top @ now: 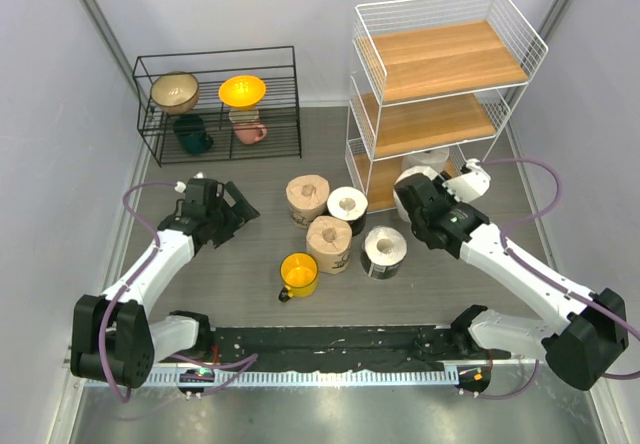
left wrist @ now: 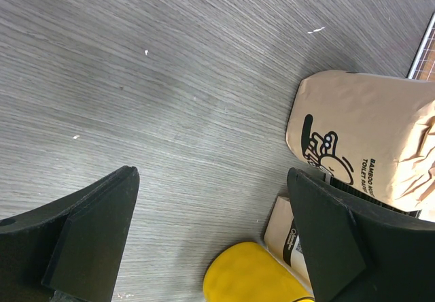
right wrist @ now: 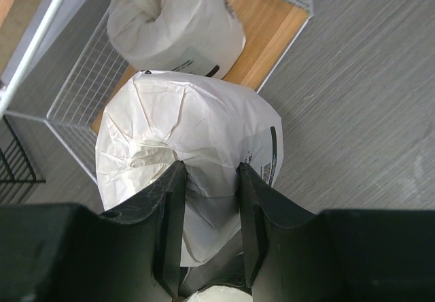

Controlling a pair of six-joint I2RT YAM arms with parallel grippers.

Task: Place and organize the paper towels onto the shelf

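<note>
My right gripper [top: 418, 196] [right wrist: 207, 169] is shut on a white paper-wrapped paper towel roll [top: 414, 177] [right wrist: 190, 139], one finger in its core and one outside, just in front of the shelf's [top: 440, 84] lowest board [right wrist: 272, 26]. On that board lies another white roll [top: 432, 157] [right wrist: 177, 26]. Two tan rolls [top: 308, 199] [top: 329, 243] and two white rolls [top: 347, 204] [top: 384, 252] stand mid-table. My left gripper [top: 236, 212] [left wrist: 211, 200] hangs open over bare table, left of a tan roll [left wrist: 367, 139].
A yellow mug [top: 298, 274] [left wrist: 251, 275] sits on the table near the front tan roll. A low black wire rack [top: 220, 104] with bowls and mugs stands at the back left. The shelf's upper two boards hold nothing.
</note>
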